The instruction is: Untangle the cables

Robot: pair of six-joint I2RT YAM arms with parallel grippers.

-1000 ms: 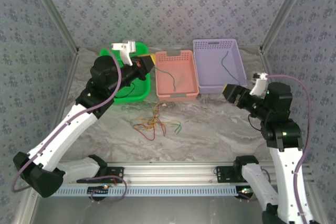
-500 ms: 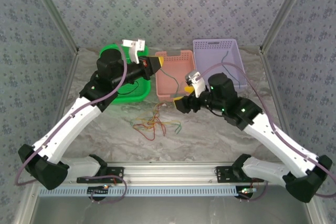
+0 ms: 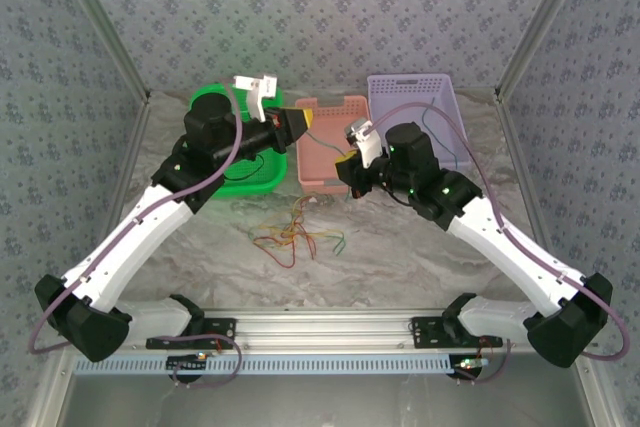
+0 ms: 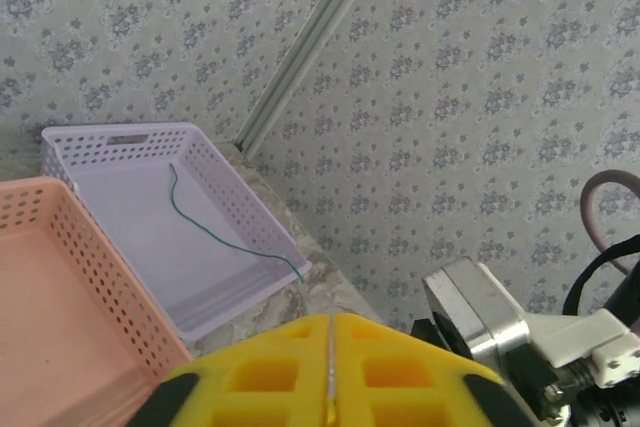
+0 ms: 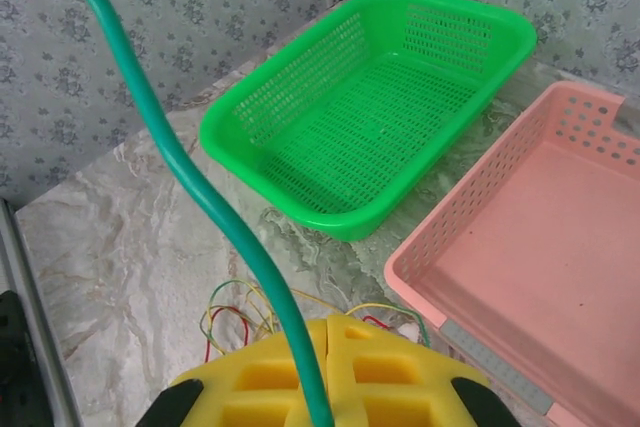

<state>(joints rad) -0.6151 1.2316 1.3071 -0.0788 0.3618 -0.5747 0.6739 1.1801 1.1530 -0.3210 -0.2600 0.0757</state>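
pinching smooth round teal cable [image 5: 203, 187], right claw [image 5: 326, 342] clamped; left claw [image 4: 330, 347] clenched, blocky yellow tips flush.

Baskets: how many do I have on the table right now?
3. The green basket is at the back left, the pink basket is in the middle beside it, and the purple basket is to the right of that. No fourth one seems hidden.

From above, we cannot follow single strands in the cable tangle [image 3: 298, 237]; the left arm [image 3: 205, 142] covers part of the green basket [image 3: 255, 182]. At the right wrist, the teal cable [image 5: 203, 197] runs off the top edge, and the pink basket [image 5: 480, 209] is cropped.
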